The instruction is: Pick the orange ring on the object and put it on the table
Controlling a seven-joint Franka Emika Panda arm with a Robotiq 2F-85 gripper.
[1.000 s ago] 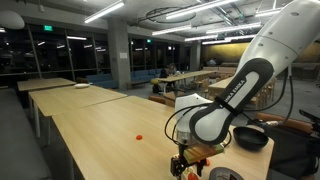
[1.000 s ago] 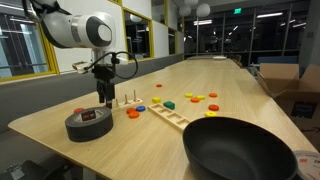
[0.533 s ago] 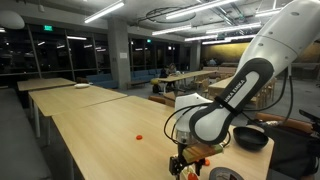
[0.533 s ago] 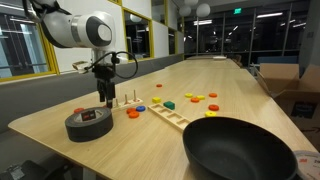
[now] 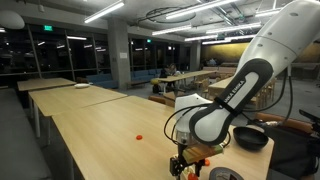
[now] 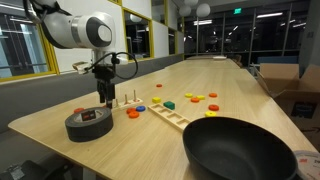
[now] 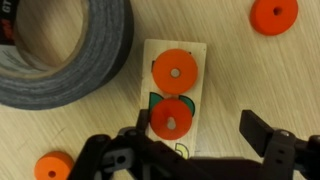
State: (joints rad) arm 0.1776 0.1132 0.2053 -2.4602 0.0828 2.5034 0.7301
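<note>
We've got the gripper [image 7: 195,130] hanging jaws apart over the lower orange ring [image 7: 172,118], which sits on the peg board [image 7: 200,52], with the duct tape roll [image 7: 60,50] at 10 o'clock

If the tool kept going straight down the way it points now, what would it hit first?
Probably the nearer orange ring on the wooden base. The open tool hangs roughly above it, though depth is unclear.
</note>
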